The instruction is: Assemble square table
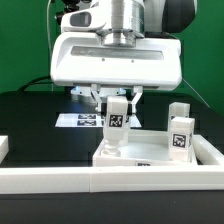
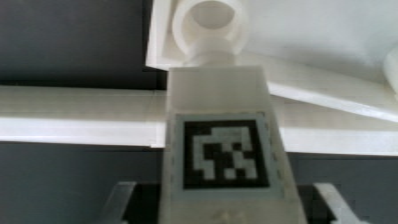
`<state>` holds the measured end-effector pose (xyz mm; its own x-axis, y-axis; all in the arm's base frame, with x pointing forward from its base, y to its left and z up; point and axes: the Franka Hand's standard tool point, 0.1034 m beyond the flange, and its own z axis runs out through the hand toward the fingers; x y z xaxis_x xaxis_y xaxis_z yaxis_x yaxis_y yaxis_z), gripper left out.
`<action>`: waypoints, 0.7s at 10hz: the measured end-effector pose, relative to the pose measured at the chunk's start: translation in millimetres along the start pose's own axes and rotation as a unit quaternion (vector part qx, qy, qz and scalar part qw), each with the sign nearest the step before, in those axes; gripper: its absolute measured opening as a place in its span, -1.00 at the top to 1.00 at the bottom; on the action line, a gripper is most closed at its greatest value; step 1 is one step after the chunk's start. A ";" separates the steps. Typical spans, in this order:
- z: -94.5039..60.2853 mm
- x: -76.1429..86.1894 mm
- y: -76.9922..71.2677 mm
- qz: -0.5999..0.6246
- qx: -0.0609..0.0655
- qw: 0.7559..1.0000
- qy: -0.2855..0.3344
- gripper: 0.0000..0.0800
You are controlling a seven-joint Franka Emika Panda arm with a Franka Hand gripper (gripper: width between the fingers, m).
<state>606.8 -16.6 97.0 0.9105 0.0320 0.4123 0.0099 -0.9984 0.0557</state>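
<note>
In the exterior view my gripper [image 1: 117,100] is shut on a white block leg [image 1: 117,118] with a black-and-white tag. It holds the leg upright over the near left corner of the white square table top [image 1: 150,150]. A second tagged leg [image 1: 180,128] stands upright on the top toward the exterior view's right. In the wrist view the held leg [image 2: 222,140] fills the middle, with my gripper [image 2: 222,208] closed on its sides and both of the fingers [image 2: 130,203] showing beside it. Past the leg's end lies a corner of the top with a round hole [image 2: 214,15].
A long white rail [image 1: 110,185] runs along the front of the black surface, with a white end piece [image 1: 3,147] at the exterior view's left. The marker board [image 1: 85,120] lies flat behind the gripper. A green wall stands at the back.
</note>
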 end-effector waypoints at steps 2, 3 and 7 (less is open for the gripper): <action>0.1 -1.2 1.9 0.001 -0.001 1.000 -0.001 0.28; 0.8 -1.9 1.4 0.001 -0.001 1.000 -0.001 0.28; 6.0 -7.2 -0.6 -0.001 -0.001 1.000 -0.007 0.28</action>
<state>602.7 -16.6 88.6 0.9162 0.0332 0.3994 0.0110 -0.9983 0.0576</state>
